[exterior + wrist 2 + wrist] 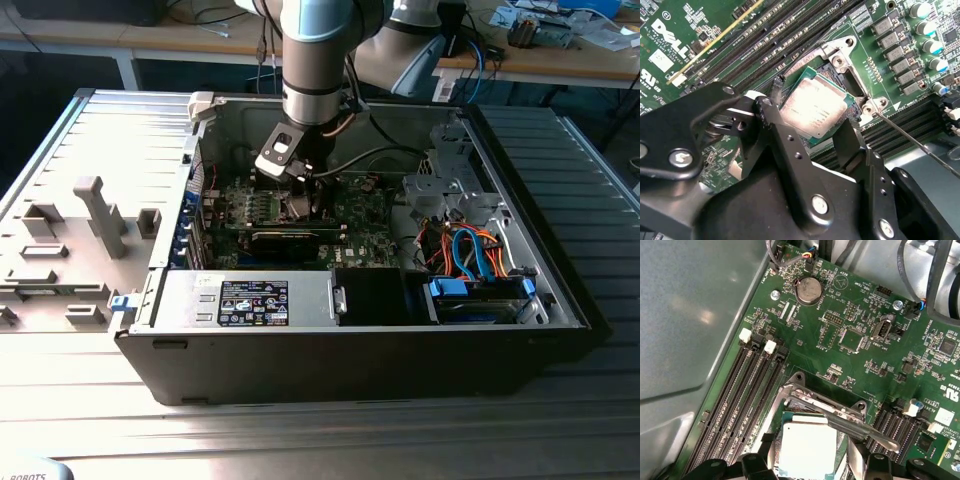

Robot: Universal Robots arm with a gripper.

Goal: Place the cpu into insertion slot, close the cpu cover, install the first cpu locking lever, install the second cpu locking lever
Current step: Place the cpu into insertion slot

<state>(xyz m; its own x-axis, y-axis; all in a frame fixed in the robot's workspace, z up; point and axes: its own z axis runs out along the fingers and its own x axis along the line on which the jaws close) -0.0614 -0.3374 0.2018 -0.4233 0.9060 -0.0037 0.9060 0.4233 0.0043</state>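
Note:
The cpu (815, 110), a silver-faced square chip with a green edge, lies level over the insertion slot (837, 75), whose dark socket and silver rim show beyond it. My gripper (812, 117) has one black finger (776, 92) at one edge of the cpu and the other finger (846, 142) at the opposite edge, not yet shut on it. In the first wrist view the cpu (807, 447) sits between the same fingers (856, 457). The cpu cover (826, 407) stands open behind the socket, a locking lever (880, 430) beside it. In the exterior view the gripper (300, 195) reaches down into the open case.
Long black memory slots (740, 400) run beside the socket, with capacitors (932, 30) on the other side. A thin wire lever (920, 147) angles away from the socket corner. A grey drive cage (450, 180), bundled cables (470, 255) and the power supply (255, 300) crowd the case.

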